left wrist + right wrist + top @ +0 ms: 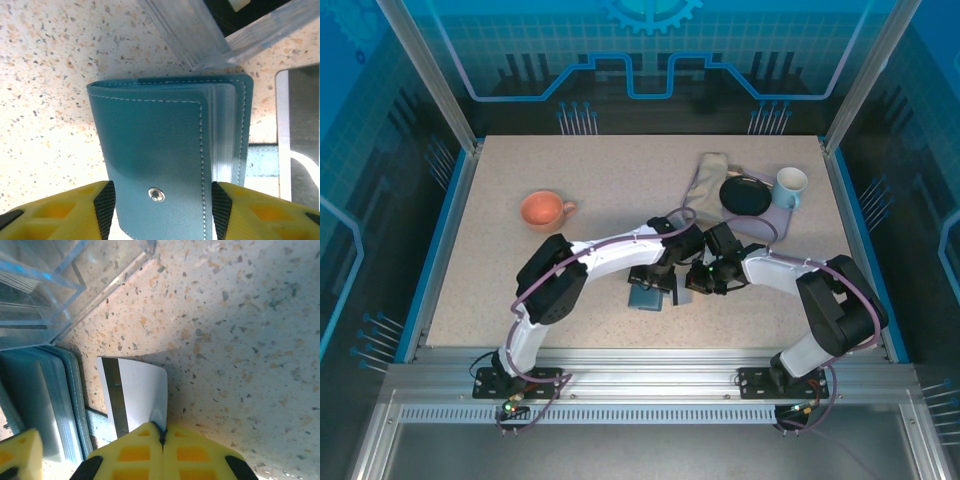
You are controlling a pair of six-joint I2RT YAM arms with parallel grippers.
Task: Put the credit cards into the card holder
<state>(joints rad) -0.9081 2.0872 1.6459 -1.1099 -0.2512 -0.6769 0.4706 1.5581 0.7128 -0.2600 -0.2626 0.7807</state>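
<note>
Overhead, the left claw [656, 280] hangs directly above the card holder [645, 297], a slate-blue wallet on the speckled table [520, 290]. The right claw [694, 282] is just to its right. An orange cup [545, 209], a black dish [745, 194] and a white mug [790, 187] stand well beyond both claws. At the left wrist, the card holder [165, 145] lies folded, snap stud up, at the yellow fingers [65, 212]. The jaws are about half spread; whether the black pads press it cannot be told. At the right wrist, the right claw [162, 440] is fully closed, pinching the near edge of a white credit card [142, 390] with a dark stripe. The card holder [45, 400] lies left of this claw, and a clear plastic box [35, 290] sits ahead-left.
</note>
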